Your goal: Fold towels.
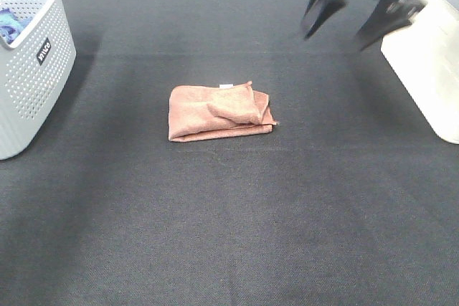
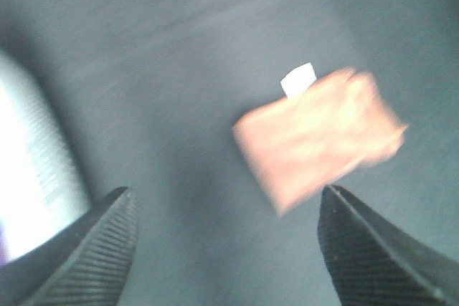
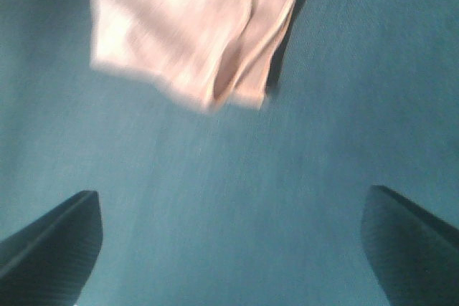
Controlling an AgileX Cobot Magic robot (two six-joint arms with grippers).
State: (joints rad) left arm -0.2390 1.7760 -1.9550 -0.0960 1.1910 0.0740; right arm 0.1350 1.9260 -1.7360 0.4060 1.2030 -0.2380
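Observation:
The reddish-brown towel [image 1: 219,111] lies folded into a rough rectangle in the middle of the dark table, with a small white tag [image 1: 226,86] at its far edge. It also shows blurred in the left wrist view [image 2: 319,141] and in the right wrist view [image 3: 193,26]. My right gripper [image 1: 351,21] hangs open and empty high at the far right, well away from the towel. My left gripper [image 2: 226,249] is open and empty, apart from the towel; it is out of the exterior view.
A grey perforated basket [image 1: 29,69] stands at the far left with a blue cloth [image 1: 11,25] inside. A white container [image 1: 427,69] sits at the right edge. The table [image 1: 229,234] is covered in dark fabric.

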